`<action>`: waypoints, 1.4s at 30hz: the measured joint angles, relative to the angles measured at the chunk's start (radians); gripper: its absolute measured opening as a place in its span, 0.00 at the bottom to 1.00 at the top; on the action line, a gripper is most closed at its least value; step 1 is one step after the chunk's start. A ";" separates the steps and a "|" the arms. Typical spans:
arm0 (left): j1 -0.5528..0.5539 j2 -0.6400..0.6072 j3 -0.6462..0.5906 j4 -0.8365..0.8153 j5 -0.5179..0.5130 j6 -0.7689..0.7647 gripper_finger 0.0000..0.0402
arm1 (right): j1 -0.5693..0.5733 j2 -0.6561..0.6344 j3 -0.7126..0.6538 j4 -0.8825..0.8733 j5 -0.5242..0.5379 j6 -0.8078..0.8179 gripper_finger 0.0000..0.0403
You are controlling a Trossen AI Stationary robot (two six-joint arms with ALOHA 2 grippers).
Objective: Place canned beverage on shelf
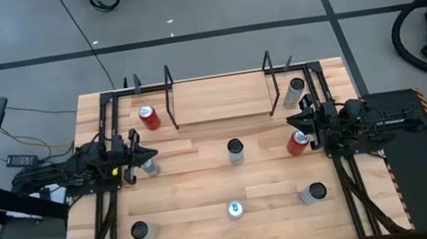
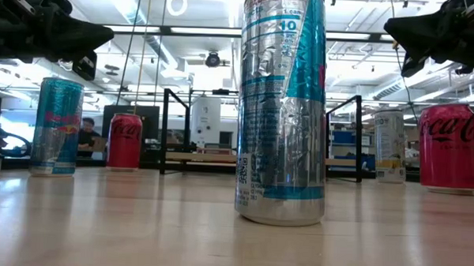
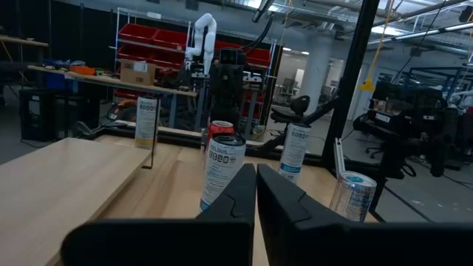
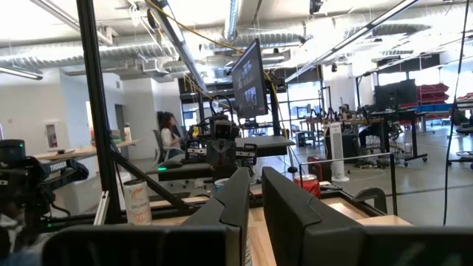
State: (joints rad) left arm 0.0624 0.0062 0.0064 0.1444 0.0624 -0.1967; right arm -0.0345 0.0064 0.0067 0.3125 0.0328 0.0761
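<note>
Shelf (image 1: 219, 102) at the table's far edge, bare plank, nothing on it yet. 2 cans hugging its ends: red can (image 1: 149, 117) just off the left upright, silver can (image 1: 295, 91) by the right one. Nearer than the shelf, middle can (image 1: 236, 151) in open table. Left gripper (image 1: 149, 153) pinched together, empty, well above a small can (image 1: 148, 167). Right gripper (image 1: 297, 127) same, over another red can (image 1: 297, 144). Biggest risk: dropping in with fingers closed, tipping a can, or clipping an upright.
</note>
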 joint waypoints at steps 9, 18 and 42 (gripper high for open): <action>0.000 0.000 0.000 0.000 0.000 0.000 0.04 | 0.000 0.000 0.000 0.000 0.000 0.000 0.12; 0.000 0.000 0.000 0.000 0.000 0.000 0.04 | 0.000 0.000 0.000 0.000 0.000 0.000 0.12; 0.002 0.000 0.000 0.014 -0.013 0.049 0.04 | 0.000 0.000 0.000 0.000 0.000 0.000 0.12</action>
State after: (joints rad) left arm 0.0642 0.0062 0.0066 0.1589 0.0497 -0.1481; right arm -0.0344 0.0065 0.0065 0.3124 0.0328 0.0765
